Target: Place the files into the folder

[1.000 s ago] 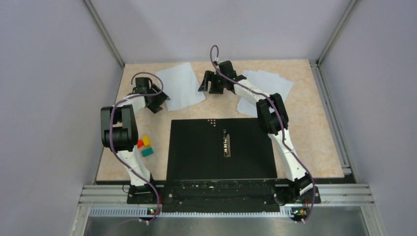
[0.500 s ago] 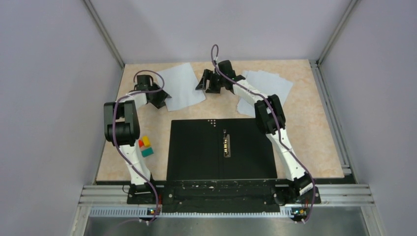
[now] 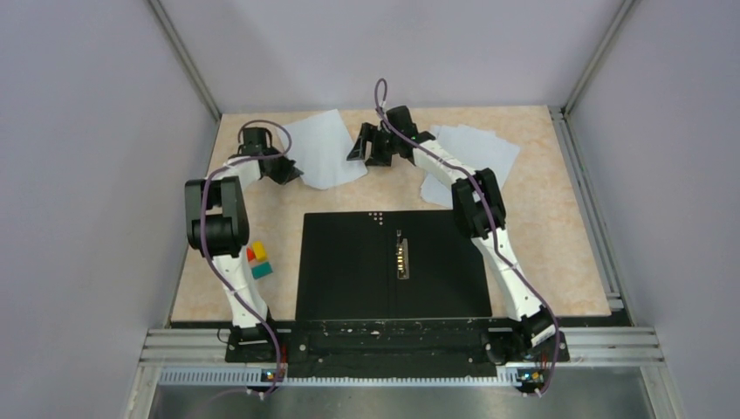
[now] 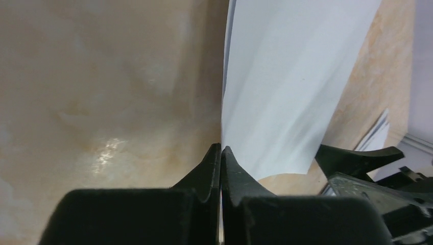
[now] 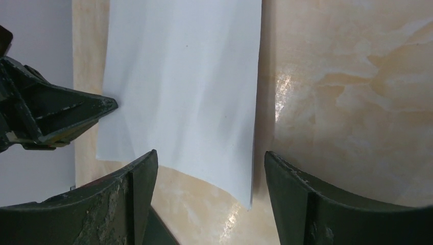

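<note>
Extending lengthwise away from the pinching left tool (image 4: 221, 153), one file (image 4: 286, 87).

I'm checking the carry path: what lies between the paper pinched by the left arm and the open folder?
Nothing: in the top view only bare tabletop separates the sheet from the folder.

Soft, even light falls from above; the overhead view is sharp, with only faint shadows on the tabletop (image 3: 558, 244). In the wrist views its glossy surface carries small white glare patches, the paper sheet (image 4: 286, 76) throws a dark band along its edge, and the left claw (image 4: 221, 153) looks soft, out of focus.
</note>
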Controlling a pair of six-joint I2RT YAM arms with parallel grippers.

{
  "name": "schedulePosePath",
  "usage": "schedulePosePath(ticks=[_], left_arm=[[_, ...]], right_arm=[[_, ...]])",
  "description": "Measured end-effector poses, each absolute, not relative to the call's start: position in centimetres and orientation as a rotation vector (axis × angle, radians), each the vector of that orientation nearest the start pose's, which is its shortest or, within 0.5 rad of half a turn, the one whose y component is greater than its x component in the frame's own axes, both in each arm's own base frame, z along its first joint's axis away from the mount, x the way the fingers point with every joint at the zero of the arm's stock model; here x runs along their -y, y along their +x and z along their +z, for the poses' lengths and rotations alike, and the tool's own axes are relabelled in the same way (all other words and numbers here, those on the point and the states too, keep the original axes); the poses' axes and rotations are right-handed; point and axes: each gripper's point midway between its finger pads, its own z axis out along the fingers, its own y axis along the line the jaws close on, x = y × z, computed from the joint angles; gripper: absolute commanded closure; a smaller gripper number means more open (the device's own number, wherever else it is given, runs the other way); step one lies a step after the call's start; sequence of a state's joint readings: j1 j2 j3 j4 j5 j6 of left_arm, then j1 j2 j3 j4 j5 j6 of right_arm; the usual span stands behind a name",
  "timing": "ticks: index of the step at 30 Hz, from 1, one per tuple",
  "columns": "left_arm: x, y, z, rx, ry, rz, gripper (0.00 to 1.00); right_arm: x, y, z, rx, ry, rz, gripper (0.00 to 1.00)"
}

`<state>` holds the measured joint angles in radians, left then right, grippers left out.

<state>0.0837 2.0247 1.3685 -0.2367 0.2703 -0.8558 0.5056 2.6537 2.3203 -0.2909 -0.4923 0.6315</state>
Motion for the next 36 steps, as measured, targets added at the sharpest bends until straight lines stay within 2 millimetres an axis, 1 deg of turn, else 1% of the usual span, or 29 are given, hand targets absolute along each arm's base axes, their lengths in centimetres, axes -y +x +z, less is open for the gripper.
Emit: schedulePosePath(ticks=[4, 6, 7, 9, 11, 13, 15, 16, 17, 18, 19, 20, 21, 22, 24, 26, 29, 32, 36], left_arm=[[4.5, 50.8, 7.2, -2.276, -1.05, -0.758, 1.0], [5.4, 50.8, 8.9, -2.253, -1.061, -0.825, 1.0], [5.7, 50.7, 9.9, -2.241, -1.06, -0.854, 1.0], [6.7, 50.4, 12.6, -2.197, -1.049, -0.93, 1.0], [7.9, 49.4, 15.4, -2.154, -1.021, -1.011, 1.0], [9.1, 47.7, 17.4, -2.12, -0.991, -1.08, 1.0], [10.6, 45.5, 18.7, -2.111, -0.964, -1.142, 1.0], [11.2, 44.7, 19.1, -2.11, -0.953, -1.167, 1.0], [12.2, 43.3, 19.1, -2.112, -0.94, -1.199, 1.0], [12.7, 42.4, 19.0, -2.118, -0.939, -1.218, 1.0], [13.5, 41.2, 18.6, -2.129, -0.936, -1.239, 1.0], [14.2, 39.9, 18.0, -2.148, -0.943, -1.257, 1.0], [14.9, 38.5, 17.3, -2.173, -0.949, -1.27, 1.0], [15.4, 37.5, 16.7, -2.192, -0.96, -1.277, 1.0], [16.4, 35.1, 15.6, -2.233, -0.972, -1.282, 1.0], [16.8, 32.8, 14.8, -2.258, -0.989, -1.273, 1.0], [16.9, 29.9, 14.1, -2.267, -1.019, -1.263, 1.0], [16.7, 27.7, 12.9, -2.275, -1.074, -1.256, 1.0], [16.4, 25.7, 10.8, -2.318, -1.162, -1.231, 1.0]], right_arm=[[-40.2, 52.5, 6.1, -2.398, -0.137, 1.119, 0.2], [-39.4, 52.1, 6.6, -2.426, -0.12, 1.102, 0.19], [-38.9, 51.8, 7.2, -2.439, -0.107, 1.093, 0.19], [-37.6, 51.3, 8.3, -2.462, -0.082, 1.078, 0.19], [-36.0, 50.5, 10.1, -2.462, -0.055, 1.065, 0.18], [-34.3, 49.2, 12.0, -2.465, -0.024, 1.056, 0.16], [-32.7, 47.5, 14.0, -2.452, 0.003, 1.054, 0.16], [-31.9, 46.6, 14.7, -2.441, 0.015, 1.059, 0.15], [-31.1, 45.3, 15.5, -2.433, 0.034, 1.066, 0.15], [-30.4, 44.4, 16.0, -2.427, 0.052, 1.072, 0.15], [-29.9, 43.3, 16.5, -2.415, 0.066, 1.087, 0.15], [-29.6, 42.5, 16.7, -2.407, 0.079, 1.101, 0.15], [-29.3, 41.3, 16.6, -2.399, 0.094, 1.12, 0.15], [-29.0, 40.4, 16.3, -2.407, 0.109, 1.132, 0.14], [-28.5, 38.6, 14.9, -2.428, 0.144, 1.146, 0.14], [-27.8, 36.6, 12.7, -2.478, 0.179, 1.141, 0.14], [-27.0, 34.0, 9.7, -2.56, 0.217, 1.097, 0.14], [-26.7, 32.3, 8.4, -2.591, 0.217, 1.066, 0.14], [-26.5, 29.6, 7.5, -2.609, 0.192, 1.053, 0.14]])
